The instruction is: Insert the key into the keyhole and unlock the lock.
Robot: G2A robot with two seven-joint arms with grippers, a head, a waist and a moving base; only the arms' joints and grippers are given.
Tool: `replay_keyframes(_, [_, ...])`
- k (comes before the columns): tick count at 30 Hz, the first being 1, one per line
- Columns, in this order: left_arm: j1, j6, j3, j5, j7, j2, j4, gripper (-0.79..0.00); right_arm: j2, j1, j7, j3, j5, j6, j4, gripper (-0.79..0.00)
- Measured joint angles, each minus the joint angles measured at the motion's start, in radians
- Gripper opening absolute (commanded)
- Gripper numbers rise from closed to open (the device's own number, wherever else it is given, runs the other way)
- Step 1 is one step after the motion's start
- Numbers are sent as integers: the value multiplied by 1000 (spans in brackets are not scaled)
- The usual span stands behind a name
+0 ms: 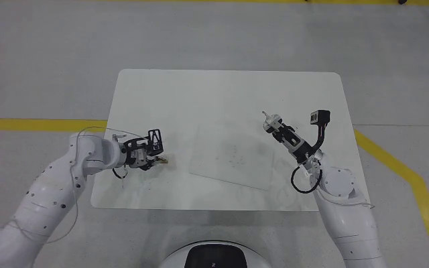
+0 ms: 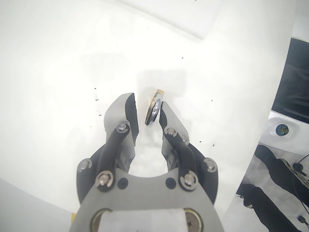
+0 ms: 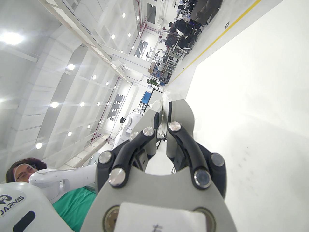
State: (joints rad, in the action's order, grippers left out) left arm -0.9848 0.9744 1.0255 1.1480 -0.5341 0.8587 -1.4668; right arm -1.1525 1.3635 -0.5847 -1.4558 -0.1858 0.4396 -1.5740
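A small brass and chrome lock (image 2: pixel 154 108) stands on edge on the white table (image 1: pixel 228 87), near its left front part. My left gripper (image 2: pixel 147 100) is open around it: one pad (image 2: pixel 162 114) touches the lock and a gap shows on the other side. From above, the lock (image 1: pixel 163 160) sits just off the left gripper (image 1: pixel 158 155). My right gripper (image 1: pixel 269 122) is held up over the table's right side, shut on a thin key (image 3: pixel 163 108) seen edge-on. The key's end (image 1: pixel 265 114) pokes out past the fingertips.
A clear thin sheet (image 1: pixel 231 157) lies flat on the middle of the table between the two arms. The table's front edge runs close behind both arms. Yellow floor tape (image 1: pixel 40 124) passes beside the table.
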Motion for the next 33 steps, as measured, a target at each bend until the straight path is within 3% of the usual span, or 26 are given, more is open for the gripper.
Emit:
replay_keyframes(1, [6,3,-6,-2,0,2,6,-785,0,0,0,0,0,0,0,-785])
replay_keyframes(9, [47,23,-38,-15,-9,12,45,-785,0,0,0,0,0,0,0,-785])
replay_keyframes(17, [57,-35,10,-111,49,12,45,-785,0,0,0,0,0,0,0,-785])
replay_keyframes(23, [47,-152,73,-431,42,12,67,-785,0,0,0,0,0,0,0,-785])
replay_keyframes(27, [48,-298,94,-607,-30,14,64,-785,0,0,0,0,0,0,0,-785])
replay_keyframes(33, [48,-319,94,-623,-38,14,62,-785,0,0,0,0,0,0,0,-785])
